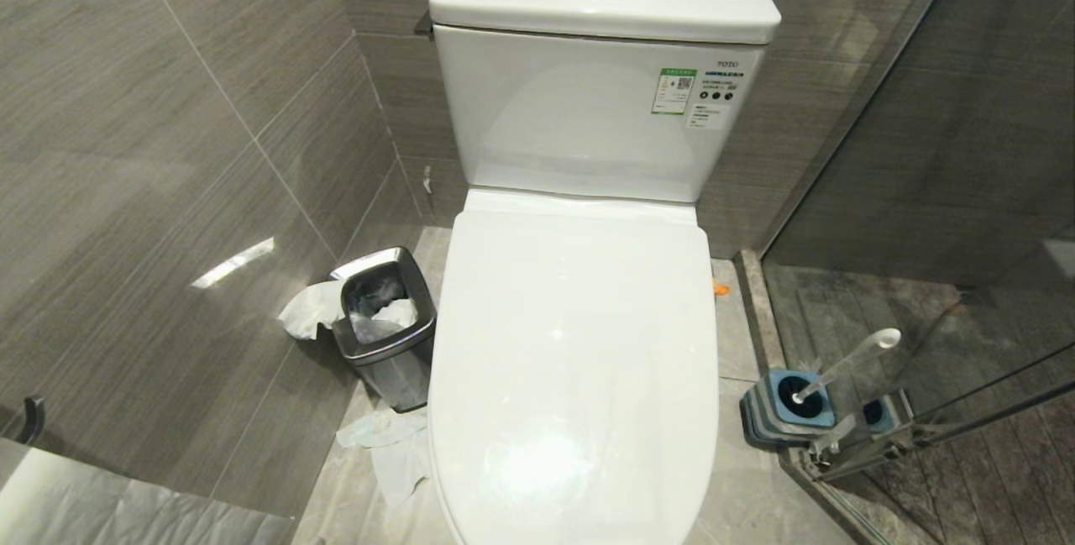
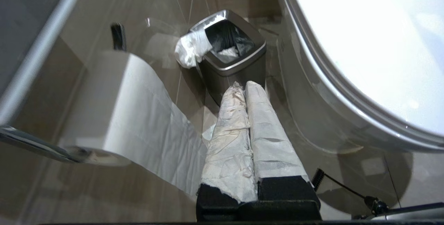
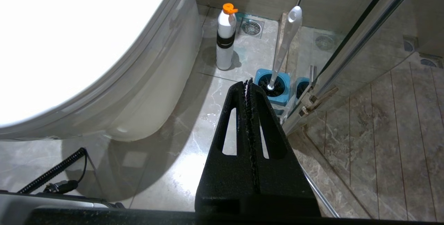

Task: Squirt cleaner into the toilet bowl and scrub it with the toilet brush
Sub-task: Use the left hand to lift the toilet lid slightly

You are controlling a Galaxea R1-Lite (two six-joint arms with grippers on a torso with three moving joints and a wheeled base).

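The toilet (image 1: pixel 579 343) is sitting with its lid down, hiding the bowl. At 3 o'clock of it the brush (image 1: pixel 844 364) is leaning in a blue holder (image 1: pixel 785 409); its slim, light, likely slippery handle looks best gripped mid-shaft. At 9 o'clock, a bin (image 1: pixel 388 325) is holding crumpled paper. Both pincers (image 2: pixel 244 86) (image 3: pixel 248 83) are hanging pressed together, empty.

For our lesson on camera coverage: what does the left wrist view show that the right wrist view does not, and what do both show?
Only the left wrist view shows the steel waste bin, the toilet paper roll with its hanging sheet, and the shut, paper-wrapped left claw.

Only the right wrist view shows the white bottle with an orange cap, the toilet brush standing in its blue holder, the floor drain and the shut black right claw.

Both show the closed toilet lid and tiled floor.
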